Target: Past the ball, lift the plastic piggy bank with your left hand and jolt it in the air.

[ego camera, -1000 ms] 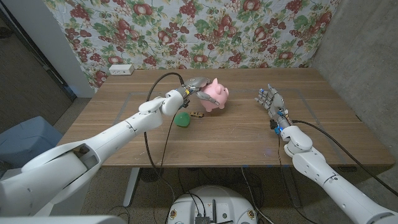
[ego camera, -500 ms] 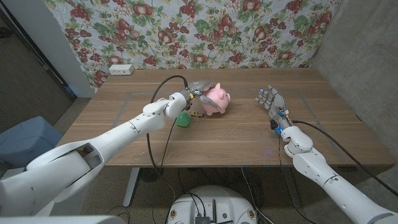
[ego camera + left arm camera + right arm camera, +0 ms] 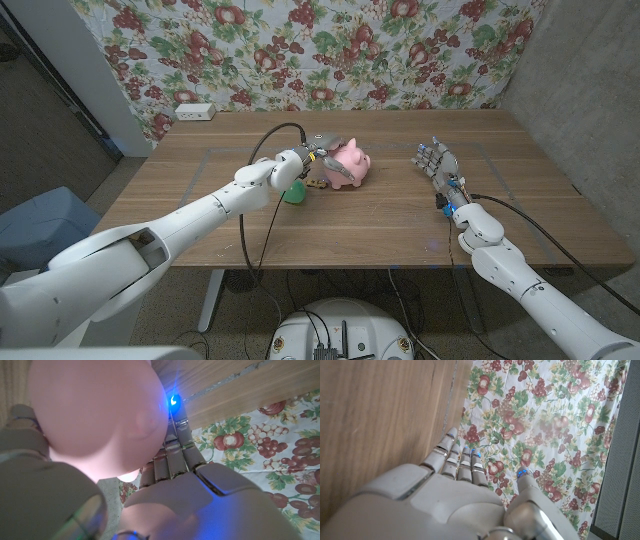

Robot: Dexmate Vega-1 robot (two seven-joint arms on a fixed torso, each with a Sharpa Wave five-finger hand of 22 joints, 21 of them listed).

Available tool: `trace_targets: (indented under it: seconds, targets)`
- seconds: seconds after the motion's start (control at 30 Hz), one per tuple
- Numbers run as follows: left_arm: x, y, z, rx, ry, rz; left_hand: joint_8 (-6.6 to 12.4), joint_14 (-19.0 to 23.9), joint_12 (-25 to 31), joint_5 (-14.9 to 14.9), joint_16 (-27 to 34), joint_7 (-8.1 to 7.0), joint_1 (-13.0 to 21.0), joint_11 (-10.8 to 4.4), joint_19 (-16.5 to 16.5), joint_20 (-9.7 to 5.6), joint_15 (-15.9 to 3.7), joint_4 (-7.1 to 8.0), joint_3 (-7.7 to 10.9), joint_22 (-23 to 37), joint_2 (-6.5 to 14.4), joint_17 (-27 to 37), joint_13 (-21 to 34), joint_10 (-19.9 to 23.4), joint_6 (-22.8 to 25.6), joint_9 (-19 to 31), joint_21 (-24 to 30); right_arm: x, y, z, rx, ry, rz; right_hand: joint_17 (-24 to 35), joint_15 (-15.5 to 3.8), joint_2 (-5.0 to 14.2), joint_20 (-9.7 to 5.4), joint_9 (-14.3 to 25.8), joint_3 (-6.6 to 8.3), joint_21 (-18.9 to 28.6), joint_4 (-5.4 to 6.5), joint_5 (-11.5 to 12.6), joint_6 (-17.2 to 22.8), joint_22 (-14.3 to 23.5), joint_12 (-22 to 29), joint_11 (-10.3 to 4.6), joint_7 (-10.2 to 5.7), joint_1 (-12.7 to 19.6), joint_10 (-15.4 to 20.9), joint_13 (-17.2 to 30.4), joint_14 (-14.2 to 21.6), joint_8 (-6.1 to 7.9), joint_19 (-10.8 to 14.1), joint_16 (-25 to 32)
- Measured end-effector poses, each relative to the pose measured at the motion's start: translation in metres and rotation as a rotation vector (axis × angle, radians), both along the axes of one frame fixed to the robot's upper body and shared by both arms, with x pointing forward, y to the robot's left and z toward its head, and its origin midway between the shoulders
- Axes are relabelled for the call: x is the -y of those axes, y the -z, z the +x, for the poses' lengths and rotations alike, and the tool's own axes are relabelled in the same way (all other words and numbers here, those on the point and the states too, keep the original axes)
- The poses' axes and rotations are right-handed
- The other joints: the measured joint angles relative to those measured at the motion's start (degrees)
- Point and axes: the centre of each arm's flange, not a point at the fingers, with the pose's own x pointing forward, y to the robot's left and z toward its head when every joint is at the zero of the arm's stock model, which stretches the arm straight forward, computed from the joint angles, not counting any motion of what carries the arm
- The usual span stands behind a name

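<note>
table point(image 3: 400, 215) of brown wood runs wide under both arms, with a flowered cloth point(image 3: 330, 50) hanging behind it; the left arm reaches far across the table to the pink piggy bank point(image 3: 347, 163), which sits near the table's middle, just past the green ball point(image 3: 295, 191); whether the bank is touching the wood or just off it i cannot tell from the head view; the left hand point(image 3: 320, 150) is wrapped on the bank's near side, fingers curled over its back, and the left wrist view shows the pink body point(image 3: 95, 415) pressed close against the palm; the right hand point(image 3: 435, 160) stands upright well to the side, fingers spread, holding nothing; a small white box point(image 3: 194, 111) sits at the far left edge; to jolt well, the grip should stay firm around the round, slippery body, the lift should clear the ball, and the shakes should be short so the smooth plastic does not slide out.
</note>
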Motion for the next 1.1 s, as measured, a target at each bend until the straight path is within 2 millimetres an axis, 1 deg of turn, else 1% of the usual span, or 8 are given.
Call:
trace_targets:
  seconds: [0.27, 0.43, 0.6, 0.7, 0.83, 0.93, 1.03, 1.1]
  targets:
    - [0.0019, -0.0018, 0.0014, 0.002, -0.02, 0.033, -2.28, -1.3, -0.3, -1.1, -1.2, 0.0, 0.0, -0.9, -1.7, -0.61, -1.34, 0.0, 0.0, -0.3, 0.0, -0.5, -0.8, -0.9, 0.0, -0.7, -1.5, 0.0009, -0.0009, 0.0025, -0.001, 0.0, 0.002, 0.0, 0.0, 0.0, 0.0, 0.0, 0.0, -0.2, 0.0, 0.0, 0.0, 0.0, 0.0, 0.0, 0.0, 0.0, 0.0, 0.0, 0.0, 0.0, 0.0, 0.0]
    - [0.0032, -0.0033, 0.0021, 0.002, -0.031, 0.05, -4.77, -2.5, -0.3, -2.6, -2.8, -0.01, -4.0, -1.99, -1.9, -0.77, -3.12, -0.07, 0.07, -0.6, 4.0, -1.5, -2.4, -2.0, 0.4, -1.9, -3.6, 0.0008, -0.0015, 0.004, -0.001, -0.001, 0.003, 0.0, 0.0, 0.0, 0.0, 0.0, 0.0, -0.2, 0.0, 0.0, 0.0, 0.0, 0.0, 0.0, 0.0, 0.0, 0.0, 0.0, 0.0, 0.0, 0.0, 0.0]
    - [0.0035, -0.0043, 0.0033, 0.002, -0.038, 0.057, -7.3, -3.2, -0.5, -4.1, -4.0, -0.02, -7.3, -2.57, -2.8, -0.46, -5.05, 1.67, -1.66, -0.6, 7.3, -2.3, -4.1, -2.6, 0.4, -3.3, -6.1, 0.0013, -0.0022, 0.006, -0.002, 0.0, 0.003, 0.0, 0.0, 0.0, 0.0, 0.0, 0.0, -0.2, 0.0, 0.0, 0.0, 0.0, 0.0, 0.0, 0.0, 0.0, 0.0, 0.0, 0.0, 0.0, 0.0, 0.0]
    - [0.0037, -0.0044, 0.0038, 0.003, -0.041, 0.06, -8.6, -3.9, -0.5, -5.0, -4.4, -0.32, -7.3, -3.29, -3.6, -0.46, -6.19, 2.7, -2.69, -0.6, 7.3, -2.7, -5.1, -3.3, 0.7, -3.9, -7.5, 0.0012, -0.003, 0.0068, -0.001, 0.0, 0.003, 0.0, 0.0, 0.0, 0.0, 0.0, 0.0, -0.2, 0.0, 0.0, 0.0, 0.0, 0.0, 0.0, 0.0, 0.0, 0.0, 0.0, 0.0, 0.0, 0.0, 0.0]
    - [0.0039, -0.0045, 0.0043, 0.005, -0.042, 0.059, -9.56, -4.1, -0.5, -5.8, -4.8, -0.35, -7.8, -3.6, -4.4, -0.49, -6.57, 3.78, -3.77, -0.6, 7.8, -2.9, -6.0, -3.6, 0.7, -4.5, -9.1, 0.0012, -0.0033, 0.0075, -0.001, 0.0, 0.003, 0.0, 0.0, 0.0, 0.0, 0.0, 0.0, -0.2, 0.0, 0.0, 0.0, 0.0, 0.0, 0.0, 0.0, 0.0, 0.0, 0.0, 0.0, 0.0, 0.0, 0.0]
    - [0.0033, -0.0054, 0.0045, 0.013, -0.045, 0.054, -10.19, -3.4, -0.7, -6.3, -5.2, -1.18, -7.9, -4.3, -6.0, -0.37, -7.27, 4.36, -4.35, -0.6, 7.9, -3.2, -6.6, -2.9, 1.5, -4.8, -10.6, 0.0013, -0.0045, 0.0088, -0.001, 0.001, 0.004, 0.0, -0.01, 0.0, 0.0, 0.0, 0.0, -0.2, 0.0, 0.0, 0.0, 0.0, 0.0, 0.0, 0.0, 0.0, 0.0, 0.0, 0.0, 0.0, 0.0, 0.0]
    - [0.0029, -0.006, 0.0047, 0.018, -0.047, 0.05, -10.85, -3.1, -0.9, -6.5, -5.7, -1.37, -7.9, -4.54, -7.3, -0.23, -7.52, 4.57, -4.56, -0.5, 7.9, -3.5, -7.2, -2.7, 1.7, -5.1, -11.8, 0.0011, -0.0051, 0.0095, -0.001, 0.001, 0.004, 0.0, -0.01, 0.0, 0.0, 0.0, 0.0, -0.2, 0.0, 0.0, 0.0, 0.0, 0.0, 0.0, 0.0, 0.0, 0.0, 0.0, 0.0, 0.0, 0.0, 0.0]
    - [0.0019, -0.0072, 0.0049, 0.025, -0.049, 0.044, -11.43, -3.1, -0.9, -6.7, -5.9, -2.28, -7.9, -5.25, -8.3, 0.03, -8.25, 4.93, -4.92, -0.4, 7.9, -3.8, -7.6, -2.4, 2.6, -5.1, -12.8, 0.001, -0.0051, 0.0095, 0.0, 0.001, 0.003, 0.0, -0.01, 0.0, 0.0, 0.0, 0.0, -0.2, 0.0, 0.0, 0.0, 0.0, 0.0, 0.0, 0.0, 0.0, 0.0, 0.0, 0.0, 0.0, 0.0, 0.0]
